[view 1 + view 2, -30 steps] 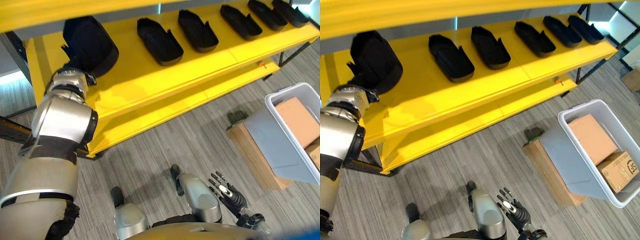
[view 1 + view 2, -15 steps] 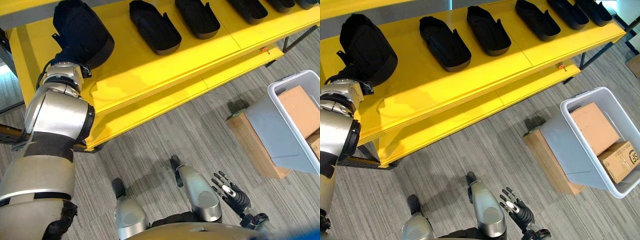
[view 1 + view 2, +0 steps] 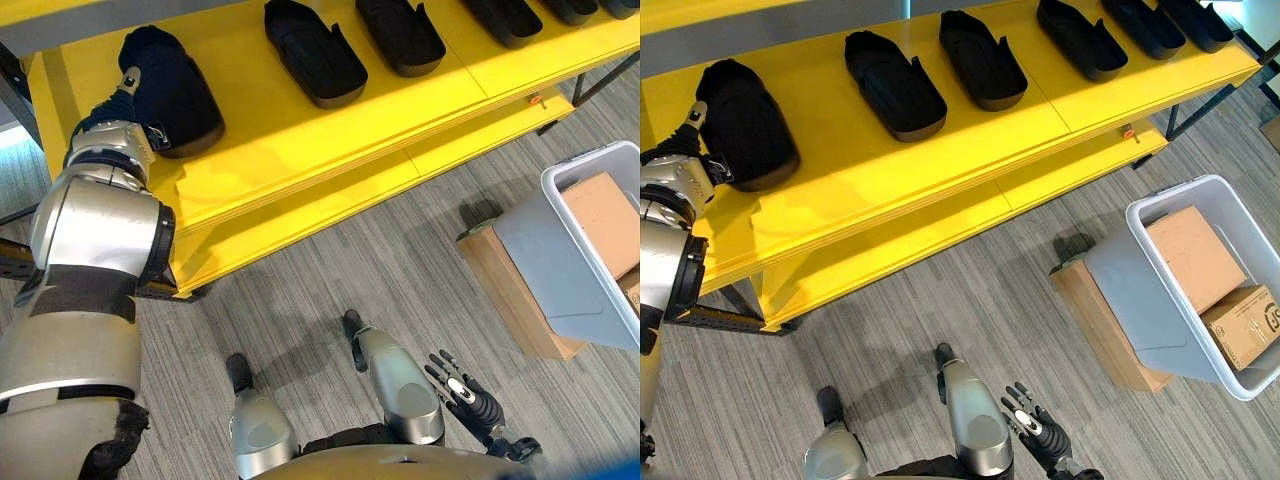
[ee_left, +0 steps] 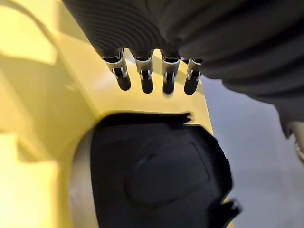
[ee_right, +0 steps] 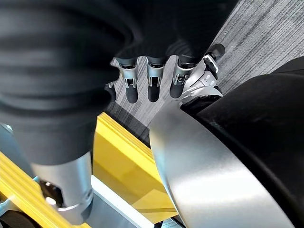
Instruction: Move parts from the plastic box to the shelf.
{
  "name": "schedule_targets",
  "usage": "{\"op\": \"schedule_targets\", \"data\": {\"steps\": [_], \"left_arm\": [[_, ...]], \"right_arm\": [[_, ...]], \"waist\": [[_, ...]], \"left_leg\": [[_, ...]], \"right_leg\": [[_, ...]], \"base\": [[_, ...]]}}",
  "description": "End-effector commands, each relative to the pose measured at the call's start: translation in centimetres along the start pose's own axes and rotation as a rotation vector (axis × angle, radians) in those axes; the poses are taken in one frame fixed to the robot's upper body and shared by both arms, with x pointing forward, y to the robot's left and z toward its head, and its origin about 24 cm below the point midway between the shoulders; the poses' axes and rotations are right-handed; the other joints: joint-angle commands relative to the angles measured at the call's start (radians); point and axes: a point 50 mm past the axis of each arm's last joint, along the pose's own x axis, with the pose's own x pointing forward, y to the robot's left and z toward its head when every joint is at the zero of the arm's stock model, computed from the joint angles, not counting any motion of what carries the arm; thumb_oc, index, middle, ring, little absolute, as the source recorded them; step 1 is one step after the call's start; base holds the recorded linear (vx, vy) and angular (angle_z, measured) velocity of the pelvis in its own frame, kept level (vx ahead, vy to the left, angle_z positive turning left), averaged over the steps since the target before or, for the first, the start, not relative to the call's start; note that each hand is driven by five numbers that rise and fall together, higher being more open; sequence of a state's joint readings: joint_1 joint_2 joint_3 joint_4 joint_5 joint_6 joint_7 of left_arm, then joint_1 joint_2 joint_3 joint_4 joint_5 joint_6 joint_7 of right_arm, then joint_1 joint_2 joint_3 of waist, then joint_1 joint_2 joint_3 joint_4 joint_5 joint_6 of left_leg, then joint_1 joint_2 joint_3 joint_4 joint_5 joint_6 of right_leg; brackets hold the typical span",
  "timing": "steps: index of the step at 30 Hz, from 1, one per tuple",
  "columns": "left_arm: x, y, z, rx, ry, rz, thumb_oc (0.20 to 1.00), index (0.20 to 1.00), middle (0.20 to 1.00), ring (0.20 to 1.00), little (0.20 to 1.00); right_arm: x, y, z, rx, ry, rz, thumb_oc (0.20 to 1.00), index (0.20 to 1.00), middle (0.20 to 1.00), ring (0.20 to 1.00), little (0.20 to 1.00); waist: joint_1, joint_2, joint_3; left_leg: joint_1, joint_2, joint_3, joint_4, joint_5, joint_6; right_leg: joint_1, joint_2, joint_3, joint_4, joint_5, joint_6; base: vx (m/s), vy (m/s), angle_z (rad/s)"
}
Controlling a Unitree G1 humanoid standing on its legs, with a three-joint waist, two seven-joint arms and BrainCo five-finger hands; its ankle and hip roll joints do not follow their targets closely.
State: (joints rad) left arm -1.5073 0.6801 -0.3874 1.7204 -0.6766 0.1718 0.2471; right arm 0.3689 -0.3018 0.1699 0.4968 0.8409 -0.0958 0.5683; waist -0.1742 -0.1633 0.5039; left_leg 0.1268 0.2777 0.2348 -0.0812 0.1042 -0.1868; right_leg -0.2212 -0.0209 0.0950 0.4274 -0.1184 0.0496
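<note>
My left hand [image 4: 154, 78] has straight fingers, holding nothing, just beside the black part [image 3: 172, 90] resting on the yellow shelf [image 3: 300, 150], so it lies stable.

- I see parts [image 3: 895, 85] in a row along the shelf [image 3: 940, 160], the leftmost part [image 3: 745, 125] near its left end.
- My left hand [image 3: 685, 150] sits beside that part.
- The plastic box [image 3: 1160, 300] sits on a cardboard box right of the shelf, cartons [image 3: 1200, 255] inside.

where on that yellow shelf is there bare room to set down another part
Bare yellow shelf runs along the front edge, before the row of black parts. A wide gap lies between the leftmost part, by the left hand, and the second part. The right end is crowded.
</note>
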Motion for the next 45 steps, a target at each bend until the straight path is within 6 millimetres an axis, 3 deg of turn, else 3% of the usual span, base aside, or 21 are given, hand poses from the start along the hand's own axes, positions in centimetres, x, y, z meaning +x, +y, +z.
{"op": "schedule_targets", "data": {"steps": [1,9,20,22,26,29,32,33,35,39,40,45], "left_arm": [[-0.2,5.1,4.7,-0.163,-0.117,0.096,1.0,1.0,1.0,1.0,1.0],[0.0,5.2,4.3,-0.126,-0.11,0.097,1.0,1.0,1.0,1.0,1.0],[0.7,4.5,1.4,-0.032,-0.052,0.072,1.0,1.0,1.0,1.0,1.0],[0.0,1.2,2.2,0.182,-0.153,0.028,1.0,1.0,1.0,1.0,1.0],[-1.3,-4.3,1.8,0.397,-0.266,-0.072,1.0,1.0,1.0,1.0,1.0],[-3.0,-9.6,-0.5,0.575,-0.345,-0.202,1.0,1.0,1.0,1.0,1.0],[-5.3,-14.2,-4.6,0.707,-0.452,-0.376,1.0,1.0,1.0,1.0,1.0],[-5.3,-14.1,-4.6,0.708,-0.451,-0.376,1.0,1.0,1.0,1.0,1.0],[-7.4,-16.3,-7.3,0.838,-0.584,-0.463,1.0,1.0,1.0,1.0,1.0],[-8.3,-16.9,-10.1,0.91,-0.619,-0.483,1.0,1.0,1.0,1.0,1.0],[-8.8,-17.2,-12.3,0.927,-0.594,-0.503,1.0,1.0,1.0,1.0,1.0],[-9.5,-17.5,-15.5,0.97,-0.562,-0.513,1.0,1.0,1.0,1.0,1.0]], "right_arm": [[-0.2,0.8,0.3,0.019,-0.053,0.045,1.0,1.0,1.0,1.0,1.0],[-0.1,0.9,0.4,0.029,-0.058,0.049,1.0,1.0,1.0,1.0,1.0],[0.3,1.2,0.2,0.054,-0.063,0.048,1.0,1.0,1.0,1.0,1.0],[0.9,1.4,0.6,0.05,-0.074,0.05,1.0,1.0,1.0,1.0,1.0],[2.2,1.8,1.0,0.05,-0.096,0.056,1.0,1.0,1.0,1.0,1.0],[3.5,2.4,1.4,0.063,-0.131,0.056,1.0,1.0,1.0,1.0,1.0],[4.1,2.9,2.0,0.094,-0.196,0.054,1.0,1.0,1.0,1.0,1.0],[4.1,2.9,2.0,0.094,-0.195,0.053,1.0,1.0,1.0,1.0,1.0],[4.5,3.1,2.9,0.102,-0.242,0.047,1.0,1.0,1.0,1.0,1.0],[4.4,3.0,3.2,0.12,-0.266,0.032,1.0,1.0,1.0,1.0,1.0],[4.2,2.9,3.4,0.123,-0.279,0.024,1.0,1.0,1.0,1.0,1.0],[4.3,3.0,3.3,0.143,-0.295,0.021,1.0,1.0,1.0,1.0,1.0]], "waist": [[-0.032,-0.069,0.016],[-0.036,-0.069,0.016],[-0.038,-0.061,-0.023],[-0.036,-0.044,-0.047],[-0.014,-0.025,-0.029],[0.01,-0.004,-0.003],[0.027,0.018,0.006],[0.026,0.018,0.006],[0.034,0.026,0.006],[0.033,0.026,-0.009],[0.028,0.025,-0.023],[0.021,0.021,-0.054]], "left_leg": [[0.178,-0.029,-0.049,-0.006,-0.008,0.114],[0.207,-0.028,-0.048,-0.006,-0.011,0.112],[0.26,-0.03,-0.046,-0.006,-0.023,0.109],[0.257,-0.034,-0.053,-0.006,-0.03,0.11],[0.25,-0.039,-0.074,-0.006,-0.035,0.111],[0.244,-0.043,-0.096,-0.006,-0.036,0.112],[0.234,-0.047,-0.114,-0.006,-0.034,0.116],[0.235,-0.046,-0.114,-0.006,-0.034,0.116],[0.225,-0.047,-0.122,-0.006,-0.038,0.12],[0.218,-0.049,-0.13,-0.006,-0.042,0.124],[0.214,-0.049,-0.132,-0.006,-0.044,0.124],[0.205,-0.048,-0.141,-0.006,-0.05,0.126]], "right_leg": [[-0.045,-0.06,-0.085,-0.031,0.213,0.026],[-0.019,-0.058,-0.089,-0.033,0.212,0.028],[0.071,-0.052,-0.106,-0.079,0.219,0.021],[0.107,-0.054,-0.12,-0.119,0.229,0.011],[0.147,-0.065,-0.138,-0.154,0.234,0.003],[0.183,-0.075,-0.155,-0.191,0.241,-0.005],[0.214,-0.083,-0.166,-0.232,0.25,-0.013],[0.215,-0.083,-0.166,-0.233,0.251,-0.013],[0.233,-0.088,-0.174,-0.266,0.252,-0.018],[0.256,-0.089,-0.179,-0.306,0.253,-0.024],[0.266,-0.091,-0.184,-0.326,0.255,-0.028],[0.275,-0.093,-0.188,-0.352,0.255,-0.034]], "base": [[0.0,0.0,0.0],[0.0,0.0,0.0],[0.0,-0.006,0.01],[-0.02,-0.034,0.19],[-0.03,0.001,0.16],[-0.05,0.01,0.22],[-0.05,-0.003,0.19],[-0.04,-0.014,0.28],[-0.03,-0.015,0.15],[-0.02,-0.018,0.1],[0.0,-0.034,0.04],[-0.01,-0.041,0.05]]}}
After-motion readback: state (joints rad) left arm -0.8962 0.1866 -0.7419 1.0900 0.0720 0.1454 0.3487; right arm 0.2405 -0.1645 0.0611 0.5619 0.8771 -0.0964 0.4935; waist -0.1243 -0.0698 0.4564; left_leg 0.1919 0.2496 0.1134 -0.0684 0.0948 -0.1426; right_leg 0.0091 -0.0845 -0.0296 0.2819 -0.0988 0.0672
